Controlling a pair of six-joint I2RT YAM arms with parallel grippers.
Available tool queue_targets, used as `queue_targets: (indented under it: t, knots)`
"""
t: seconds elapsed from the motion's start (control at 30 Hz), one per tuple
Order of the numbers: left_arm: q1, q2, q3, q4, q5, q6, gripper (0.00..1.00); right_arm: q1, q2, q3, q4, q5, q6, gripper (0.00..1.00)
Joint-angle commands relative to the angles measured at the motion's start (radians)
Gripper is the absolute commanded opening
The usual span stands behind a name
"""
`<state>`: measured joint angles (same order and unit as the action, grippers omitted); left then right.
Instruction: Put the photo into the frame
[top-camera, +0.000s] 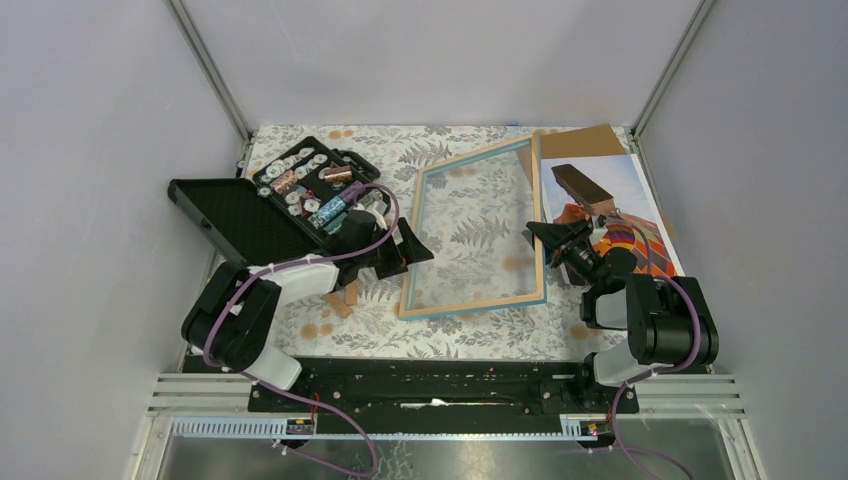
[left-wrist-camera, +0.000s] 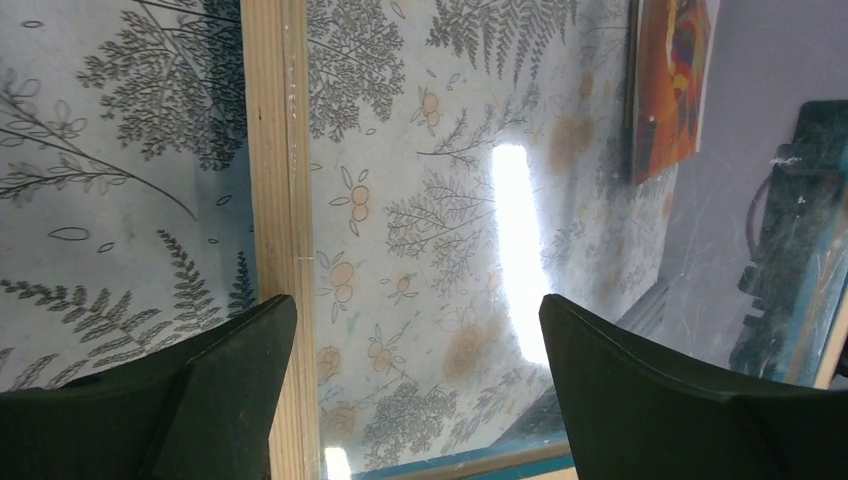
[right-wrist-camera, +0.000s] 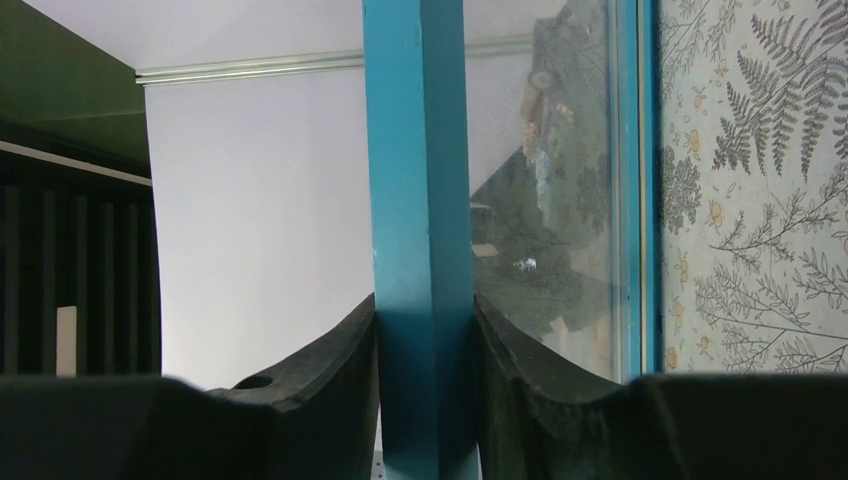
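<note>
- Two end effectors meet the frame (top-camera: 472, 306) in the top view. The left end effector (top-camera: 408, 248) is at its left rim and the right end effector (top-camera: 546, 236) at its right rim.
- The frame sits in the middle of the fern-patterned table (top-camera: 450, 335), light wood rim upward. It looks tilted, with its right side raised.
- The photo (top-camera: 628, 195) lies face up on the table just right of the frame, partly hidden by the right arm. A brown board (top-camera: 585, 141) lies at its far end; whether it runs under the print I cannot tell.
- An open black case (top-camera: 300, 185) of small parts stands at the far left, near the left arm.
- In the left wrist view, the left end effector (left-wrist-camera: 420, 400) has its fingers (left-wrist-camera: 200, 390) wide apart, gripping nothing. The frame's wood rim (left-wrist-camera: 275, 150) runs just beside one finger, with the clear pane spanning the gap. The photo (left-wrist-camera: 668, 80) shows at the upper right.
- In the right wrist view, the right end effector (right-wrist-camera: 425, 400) is clamped on the frame's blue rim (right-wrist-camera: 415, 150). Both fingers (right-wrist-camera: 330, 380) press against it from either side.
</note>
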<state>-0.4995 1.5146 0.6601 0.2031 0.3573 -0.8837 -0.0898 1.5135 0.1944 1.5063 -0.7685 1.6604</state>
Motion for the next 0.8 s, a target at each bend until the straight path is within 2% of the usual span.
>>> queue_targets:
  t: [0.0,0.23,0.37,0.53,0.7,0.77]
  knots:
    - [-0.013,0.035,-0.012,0.098,0.085,-0.022,0.96,0.009,-0.011,0.019,0.16,-0.031,0.025,0.44]
    - [-0.013,0.098,-0.049,0.242,0.176,-0.085,0.96,0.009,0.032,-0.014,0.114,-0.029,-0.055,0.46]
    - [-0.014,0.123,-0.07,0.301,0.198,-0.114,0.95,0.009,-0.001,-0.016,0.023,-0.031,-0.113,0.46]
    - [-0.017,0.137,-0.066,0.305,0.194,-0.118,0.96,0.009,-0.108,-0.001,-0.195,-0.024,-0.218,0.51]
    - [-0.032,0.165,-0.07,0.317,0.189,-0.128,0.95,0.009,-0.275,0.065,-0.622,0.011,-0.429,0.59]
    - [-0.046,0.179,-0.073,0.343,0.19,-0.139,0.96,0.009,-0.319,0.078,-0.701,0.025,-0.468,0.61]
